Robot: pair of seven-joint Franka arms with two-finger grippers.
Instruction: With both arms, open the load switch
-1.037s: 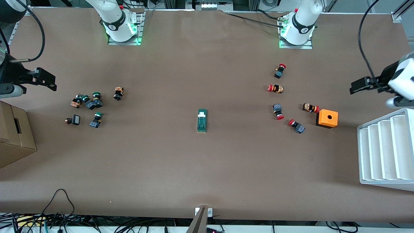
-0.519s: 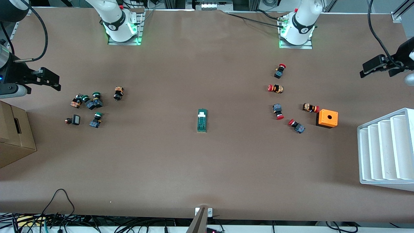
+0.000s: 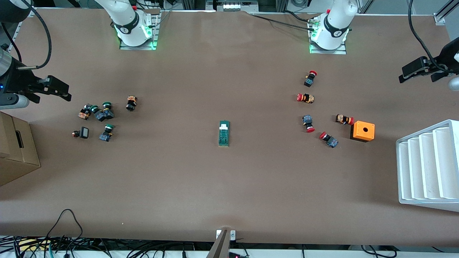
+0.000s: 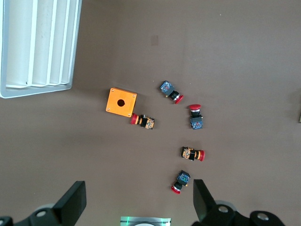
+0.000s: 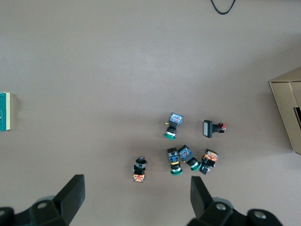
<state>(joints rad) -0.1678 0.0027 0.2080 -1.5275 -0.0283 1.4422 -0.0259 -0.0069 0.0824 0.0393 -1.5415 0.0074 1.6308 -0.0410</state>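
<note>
Load switch (image 3: pixel 224 133) is lying flat near the middle of the brown table (image 3: pixel 229 186), a slim dark-green block with its white tab end pointing toward the robots' bases; no writing on it is readable. Green-capped push buttons (image 3: pixel 100 114) are sitting well apart from it toward the right arm's end, red-capped push buttons (image 3: pixel 312 107) and an orange box (image 3: pixel 362 131) toward the left arm's end. Right gripper (image 3: pixel 61 91) is hanging over the table edge near a cardboard box (image 3: pixel 16 150), fingers spread wide, holding nothing. Left gripper (image 3: pixel 412 71) is hovering beside a white tray (image 3: pixel 426 168), jaws wide, empty.
</note>
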